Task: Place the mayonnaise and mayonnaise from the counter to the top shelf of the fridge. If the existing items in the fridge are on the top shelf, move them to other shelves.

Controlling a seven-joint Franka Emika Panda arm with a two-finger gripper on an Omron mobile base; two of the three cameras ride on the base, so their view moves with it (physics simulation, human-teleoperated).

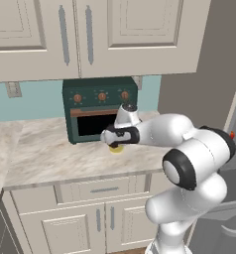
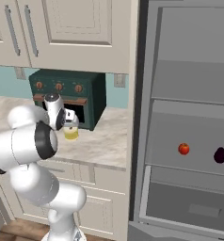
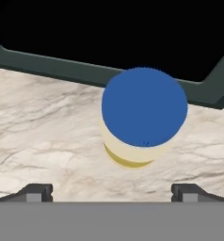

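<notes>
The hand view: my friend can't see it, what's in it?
A jar with a round blue lid stands on a marbled counter, seen from above. The open pincer points toward it from the bottom, and the dark green toaster oven is behind.

The white Franka arm (image 1: 172,131) reaches toward ten o'clock in the left base view, its tool (image 3: 112,193) spread wide.

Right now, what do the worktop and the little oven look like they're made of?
The worktop looks like polished stone, probably marble, given its beige surface with wavy grey-brown veins; a printed laminate could look similar. The toaster oven seems to be dark green painted metal with a slight sheen, and its handle looks coppery, perhaps metal too.
</notes>
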